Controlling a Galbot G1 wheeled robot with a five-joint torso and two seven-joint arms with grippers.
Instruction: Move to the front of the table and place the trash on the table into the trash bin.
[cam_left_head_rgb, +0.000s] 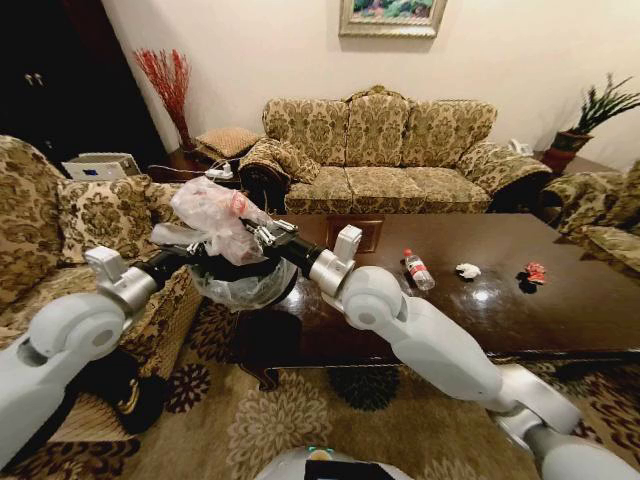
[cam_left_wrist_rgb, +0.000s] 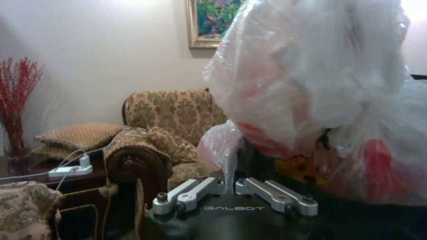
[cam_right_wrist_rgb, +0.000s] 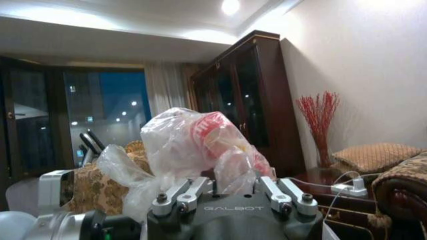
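Right gripper (cam_left_head_rgb: 268, 236) at bag bundle (cam_left_head_rgb: 215, 215) directly above bin (cam_left_head_rgb: 243, 283), jaws opening. Left gripper (cam_left_head_rgb: 200, 262) at bundle too, jaws closed on its plastic in left wrist view. Bin at table's (cam_left_head_rgb: 560, 310) left end, beside sofa arm. Bottle (cam_left_head_rgb: 418, 270), paper wad (cam_left_head_rgb: 468, 270), red wrapper (cam_left_head_rgb: 535, 272) lay on table. Judgement: centre bundle over mouth, lower before release so it clears puffed liner. Little room between grippers; table right side open.
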